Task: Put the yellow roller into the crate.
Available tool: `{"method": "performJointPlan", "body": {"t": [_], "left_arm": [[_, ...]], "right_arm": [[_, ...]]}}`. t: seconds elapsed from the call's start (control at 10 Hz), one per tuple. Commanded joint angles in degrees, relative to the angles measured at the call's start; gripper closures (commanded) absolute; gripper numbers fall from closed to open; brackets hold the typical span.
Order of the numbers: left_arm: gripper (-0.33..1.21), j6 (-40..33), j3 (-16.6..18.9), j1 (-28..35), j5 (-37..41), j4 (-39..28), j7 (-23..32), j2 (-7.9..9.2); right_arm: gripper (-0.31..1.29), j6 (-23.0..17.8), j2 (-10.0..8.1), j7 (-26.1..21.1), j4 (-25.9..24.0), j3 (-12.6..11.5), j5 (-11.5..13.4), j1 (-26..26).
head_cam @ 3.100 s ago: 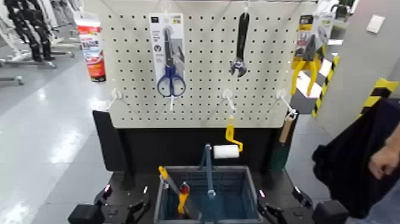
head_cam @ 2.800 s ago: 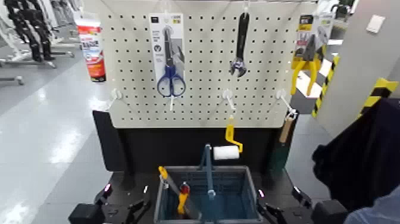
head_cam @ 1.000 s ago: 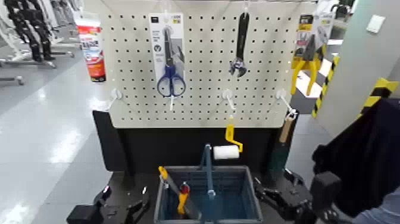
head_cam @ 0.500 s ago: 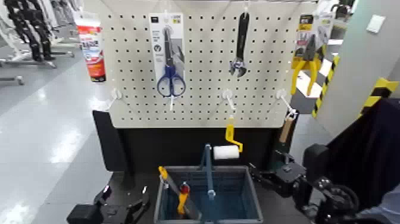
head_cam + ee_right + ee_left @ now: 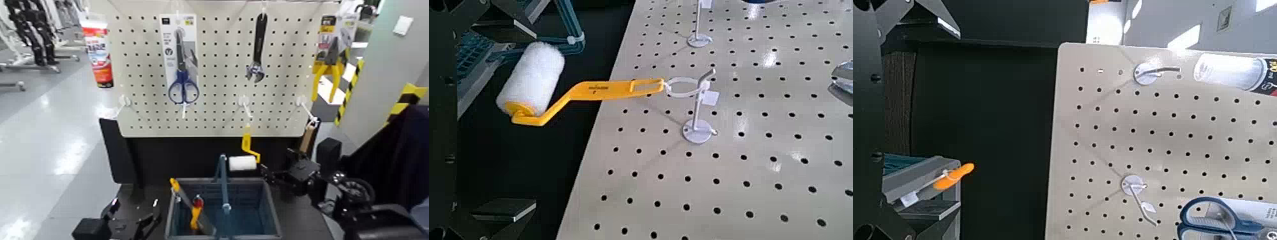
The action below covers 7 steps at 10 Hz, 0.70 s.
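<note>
One yellow roller (image 5: 246, 152) hung from a white hook (image 5: 243, 102) on the pegboard (image 5: 217, 64), its yellow handle up and its white fluffy head at the bottom, just above the back rim of the one crate (image 5: 271, 210); it was not in the crate. In the right wrist view the roller (image 5: 579, 90) hung by the ring of its handle on the hook (image 5: 691, 100), free of any grip. The right gripper (image 5: 276, 174) was raised at the crate's right rear corner, near the roller's white head but apart from it; its fingers were spread. The left gripper (image 5: 137, 223) sat low by the crate's left front corner, idle, its fingers also spread. The crate, blue-grey with one upright blue centre handle (image 5: 223, 182), held two tools: one slim orange-yellow-handled tool (image 5: 182, 195) and one with a red-and-yellow grip (image 5: 196, 214). On the pegboard hung one pair of blue-handled scissors (image 5: 183, 76) on a card, one black wrench (image 5: 258, 48), and one pair of yellow-handled pliers (image 5: 329, 64) at the right edge. One wooden-handled tool (image 5: 308, 137) hung from the rightmost lower hook. One red-and-white tube (image 5: 97, 51) hung at the board's left side. Four white hooks were visible along the board's lower row.
</note>
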Motion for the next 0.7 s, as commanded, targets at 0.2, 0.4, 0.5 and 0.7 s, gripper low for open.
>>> {"method": "performJointPlan", "body": {"t": [0.2,0.4,0.5,0.7], "left_arm": [[0.11,0.00,0.09,-0.09,0.00,0.00,0.00,-0.07],[0.11,0.00,0.09,-0.18,0.00,0.00,0.00,-0.07],[0.11,0.00,0.09,-0.27,0.00,0.09,-0.09,-0.07],[0.11,0.00,-0.09,-0.45,0.00,0.18,-0.09,-0.07]], "right_arm": [[0.13,-1.05,-1.07,3.17,5.30,3.19,-0.93,-5.64],[0.13,-2.72,-1.51,5.28,9.26,4.68,-1.90,-8.63],[0.13,-3.24,-1.78,6.33,10.75,5.21,-1.98,-9.86],[0.13,-3.77,-2.30,8.26,13.83,6.26,-2.95,-12.41]]}}
